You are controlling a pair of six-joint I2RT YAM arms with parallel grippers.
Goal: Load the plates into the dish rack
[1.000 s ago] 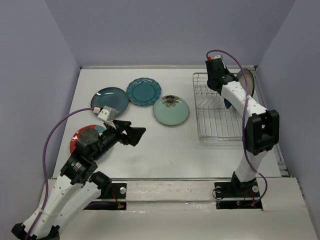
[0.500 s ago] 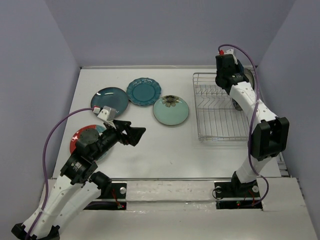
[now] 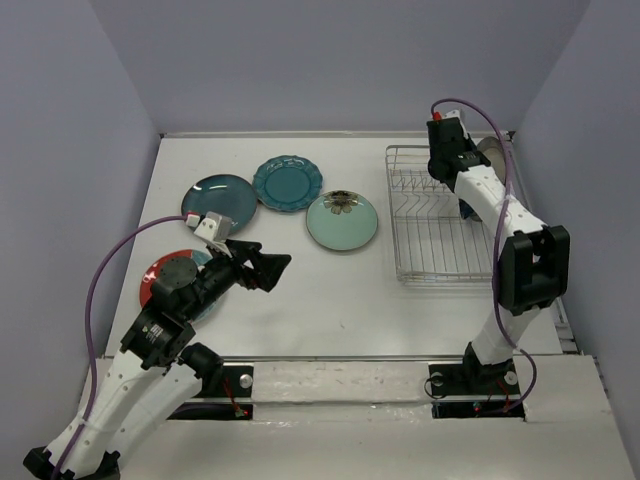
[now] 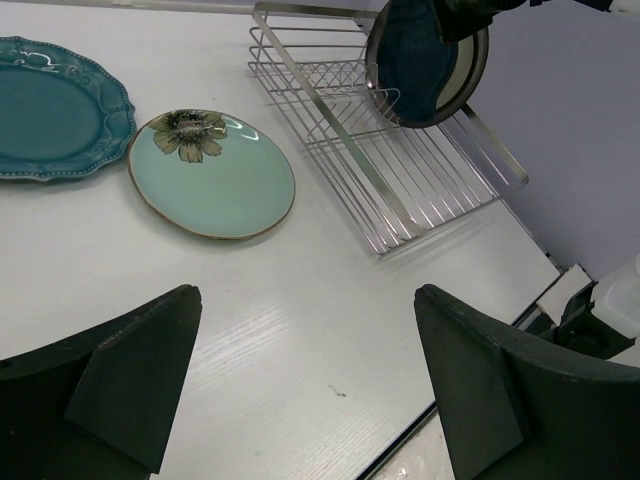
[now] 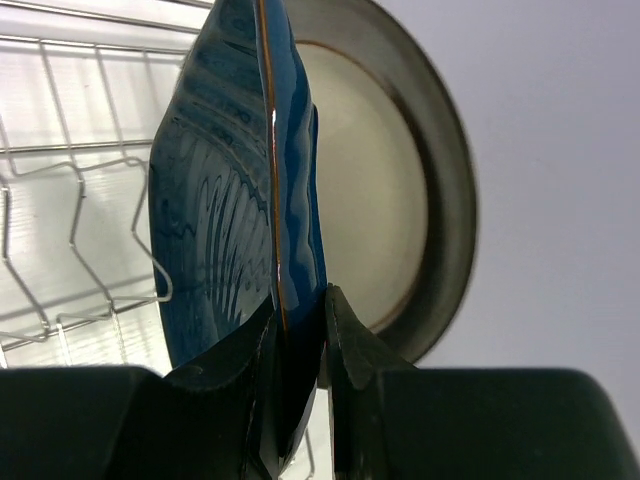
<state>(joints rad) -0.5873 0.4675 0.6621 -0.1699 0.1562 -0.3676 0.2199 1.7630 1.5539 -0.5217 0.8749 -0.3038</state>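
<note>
Right gripper: jaws nearly closed, pinching the rim of the navy leaf plate. One finger is on each face and the plate stands on edge between them. From the left wrist view the plate is upright over the far right part of the dish rack, its lower edge down among the tines. I cannot tell whether it is seated in a slot or only hanging from the grip.

Just behind it, on the wall side, the brown-rimmed cream plate stands upright in the rack. The two faces are close and roughly parallel. I cannot tell whether they touch.

Left gripper: jaws spread wide, holding nothing, hovering above the white table at left-centre and pointing toward the rack.

Edges and room: the rack sits along the table's right edge, close to the right wall, so the right arm has little room on that side. Bare wire rows run from the two upright plates toward the near end of the rack.

Lying flat on the table at left-centre, toward the back, are the dark teal round plate, the teal scalloped plate and the mint flower plate. They are close together and the mint one is nearest the rack. The red-rimmed plate lies partly under the left arm. A strip of bare table separates the mint plate from the rack's left edge.
</note>
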